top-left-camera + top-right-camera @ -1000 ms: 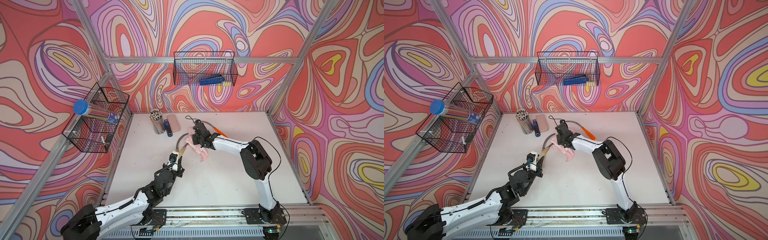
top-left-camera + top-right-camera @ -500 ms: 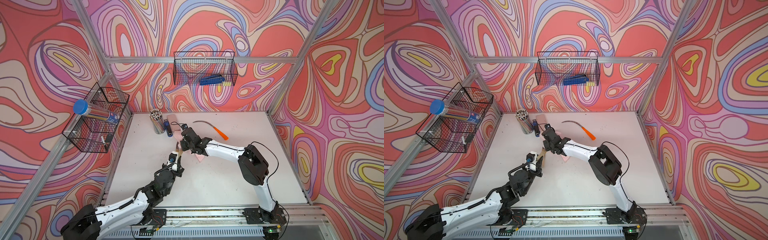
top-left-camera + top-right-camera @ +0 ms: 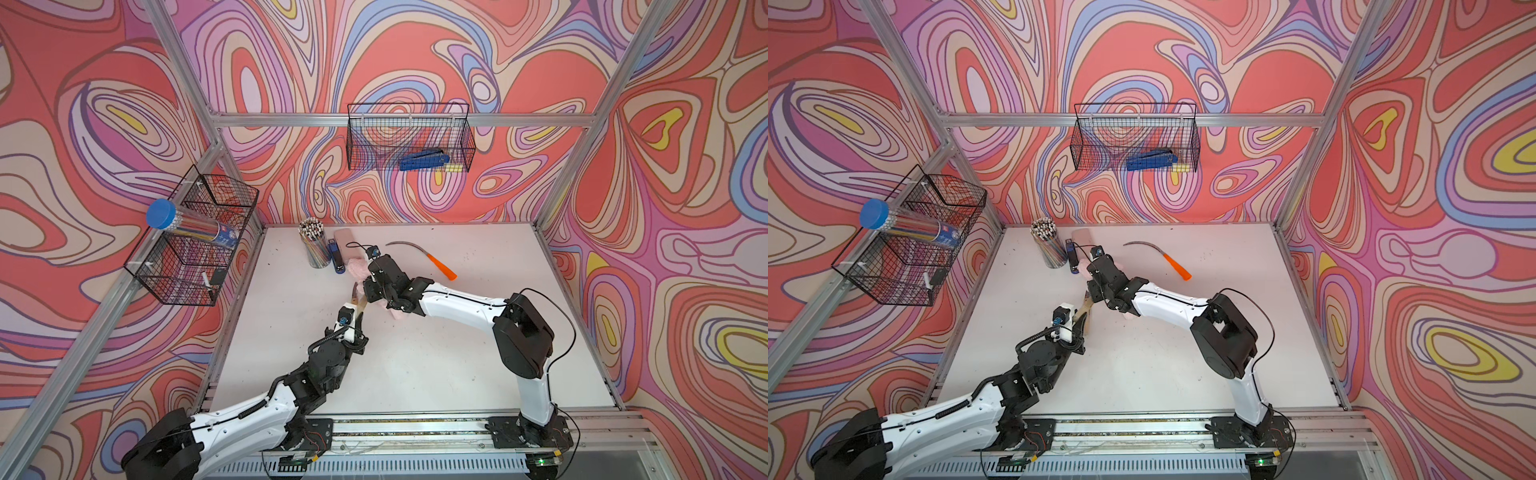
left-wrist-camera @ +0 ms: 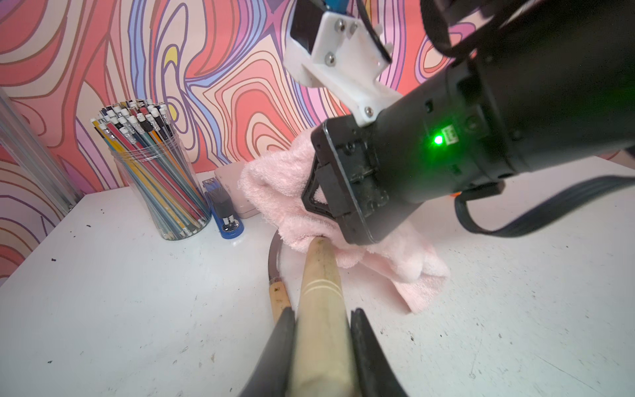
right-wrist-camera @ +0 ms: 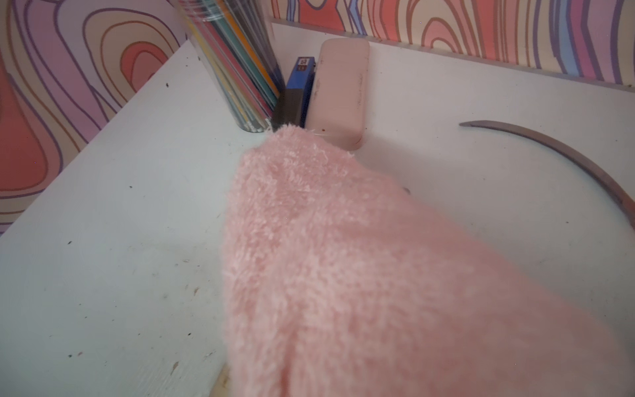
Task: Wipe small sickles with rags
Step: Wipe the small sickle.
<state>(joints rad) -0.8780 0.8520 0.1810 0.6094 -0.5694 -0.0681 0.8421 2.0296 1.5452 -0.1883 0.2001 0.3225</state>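
Left end effector [image 4: 323, 321] clamped on wooden sickle [image 4: 318, 275] handle; right end effector [image 3: 371, 286] clamped on rag [image 5: 343, 257], rag covering its blade; orange sickle [image 3: 424, 258] lies apart on counter [image 3: 457, 353].

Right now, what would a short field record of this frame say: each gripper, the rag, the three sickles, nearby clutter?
left gripper: shut on the wooden handle of the held sickle
right gripper: shut on the pink rag
rag position: draped over the held sickle's blade end; blade hidden
second wooden-handled sickle: flat on the table, beside the held one
orange-handled sickle: flat on the table, apart, nearer the back
clutter: pencil jar, blue stapler, pink case, grouped at the back
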